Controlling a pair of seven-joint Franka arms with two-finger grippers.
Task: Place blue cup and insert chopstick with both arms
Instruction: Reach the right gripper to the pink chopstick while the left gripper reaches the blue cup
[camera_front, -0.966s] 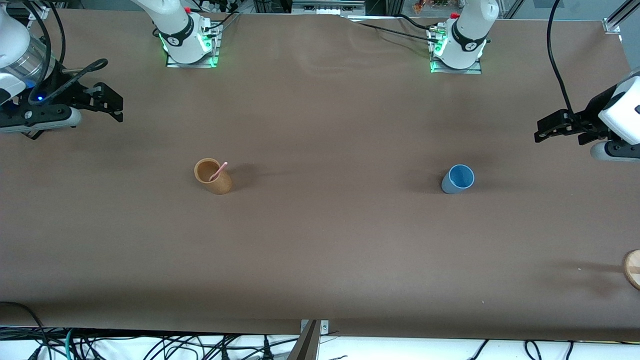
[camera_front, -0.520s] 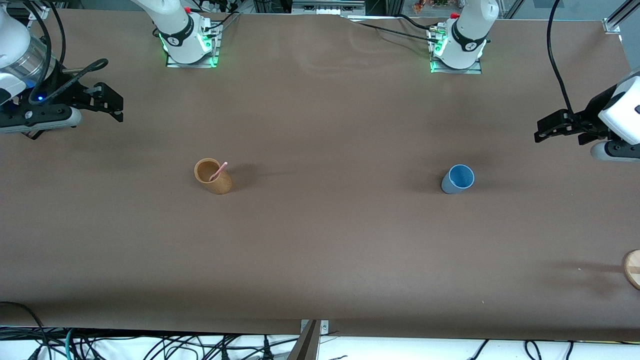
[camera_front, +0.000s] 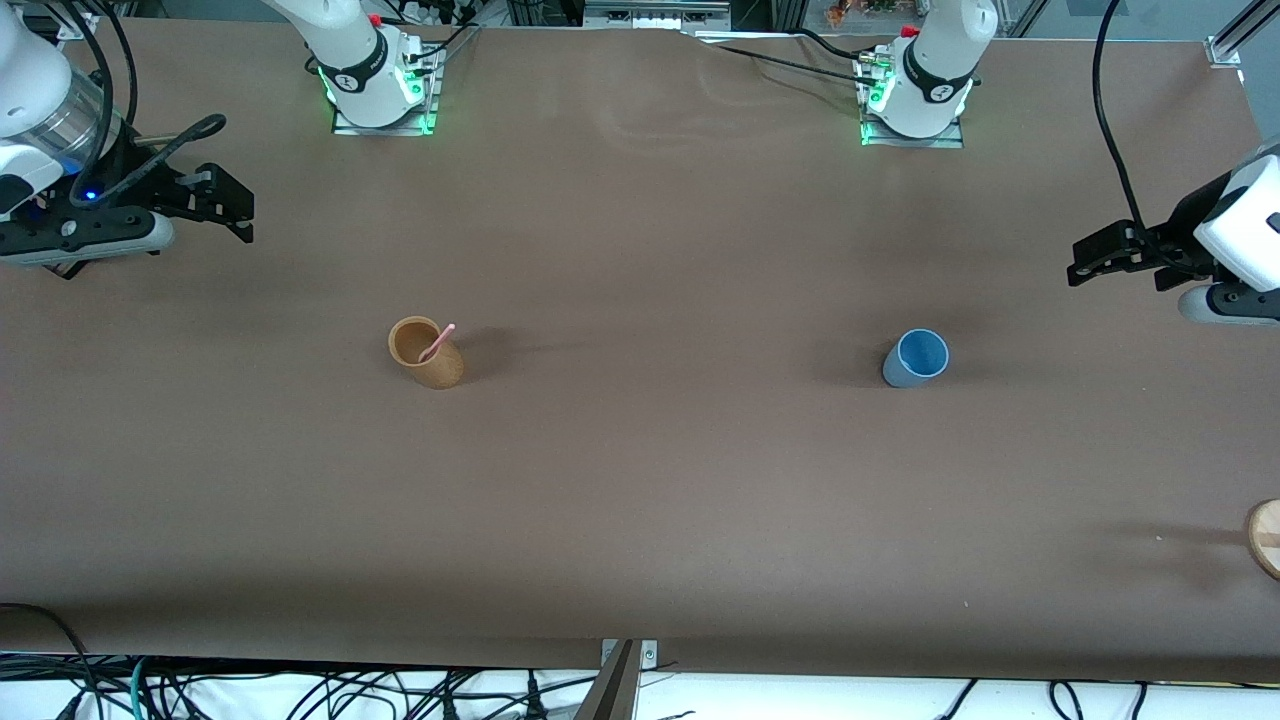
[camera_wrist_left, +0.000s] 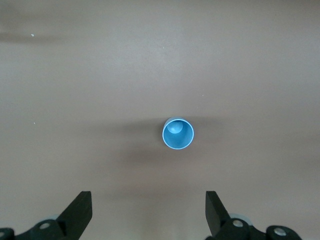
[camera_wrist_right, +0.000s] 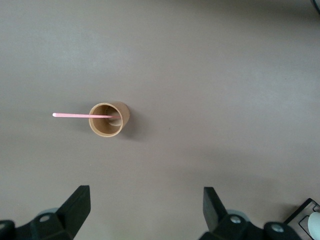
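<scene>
The blue cup (camera_front: 915, 358) stands upright and empty on the brown table toward the left arm's end; it also shows in the left wrist view (camera_wrist_left: 177, 134). The pink chopstick (camera_front: 437, 342) leans inside a tan cup (camera_front: 426, 353) toward the right arm's end; the right wrist view shows both the chopstick (camera_wrist_right: 82, 115) and the tan cup (camera_wrist_right: 108, 119). My left gripper (camera_front: 1085, 260) is open and empty, up in the air at the left arm's end of the table, apart from the blue cup. My right gripper (camera_front: 232, 205) is open and empty, up at the right arm's end of the table, apart from the tan cup.
A round wooden disc (camera_front: 1266, 537) lies at the table's edge at the left arm's end, nearer to the front camera than the blue cup. Both arm bases (camera_front: 375, 85) stand along the table's edge farthest from the front camera. Cables hang below the table's near edge.
My right gripper has shifted slightly toward the table's middle. The left gripper, the cups and the chopstick have not moved.
</scene>
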